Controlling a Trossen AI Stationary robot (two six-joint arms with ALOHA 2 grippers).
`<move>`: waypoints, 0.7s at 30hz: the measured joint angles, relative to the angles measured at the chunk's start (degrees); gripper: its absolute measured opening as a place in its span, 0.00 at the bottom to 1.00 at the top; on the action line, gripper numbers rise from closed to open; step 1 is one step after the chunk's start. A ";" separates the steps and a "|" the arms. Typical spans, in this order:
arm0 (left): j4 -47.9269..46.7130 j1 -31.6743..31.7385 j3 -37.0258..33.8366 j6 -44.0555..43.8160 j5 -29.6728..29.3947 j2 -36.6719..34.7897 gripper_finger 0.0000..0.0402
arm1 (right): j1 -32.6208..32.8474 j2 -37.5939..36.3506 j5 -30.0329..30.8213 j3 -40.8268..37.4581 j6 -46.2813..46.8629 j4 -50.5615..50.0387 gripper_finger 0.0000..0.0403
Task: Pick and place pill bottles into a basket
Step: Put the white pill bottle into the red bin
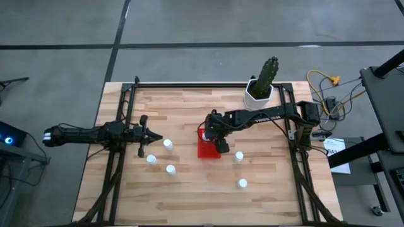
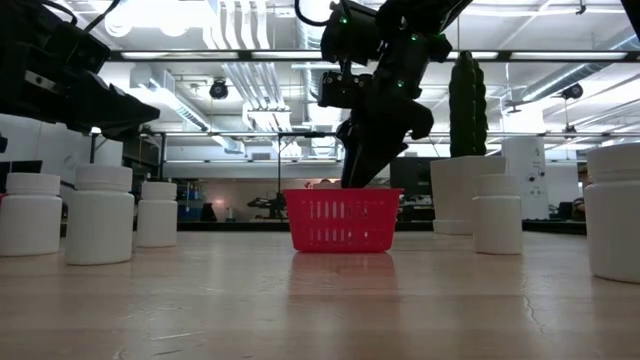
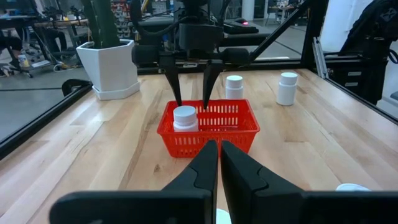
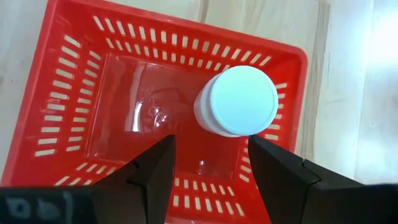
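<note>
The red basket [image 1: 208,150] stands mid-table; it also shows in the low view [image 2: 343,220]. One white pill bottle [image 4: 239,102] stands upright in it against one wall, and shows in the left wrist view too [image 3: 185,118]. My right gripper [image 4: 211,162] hangs open just above the basket, fingers pointing down, the bottle beyond its fingertips and untouched. My left gripper [image 1: 158,139] is shut and empty, held level above the table left of the basket. Three bottles [image 1: 167,144] [image 1: 151,159] [image 1: 170,169] stand near it. Two more bottles [image 1: 239,156] [image 1: 242,183] stand right of the basket.
A white pot with a green cactus [image 1: 260,91] stands at the table's far edge behind the basket. Black frame rails [image 1: 120,145] run along the table's left and right sides. Bare wood lies along the near edge.
</note>
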 joint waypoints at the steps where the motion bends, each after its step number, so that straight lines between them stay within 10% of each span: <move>1: 0.00 0.00 0.00 0.00 0.00 0.01 0.00 | 0.00 0.00 0.00 0.00 0.01 -0.17 0.48; 21: 0.01 0.00 0.00 0.00 0.00 0.02 0.00 | 0.01 0.00 -3.48 -0.13 -0.92 -2.31 0.48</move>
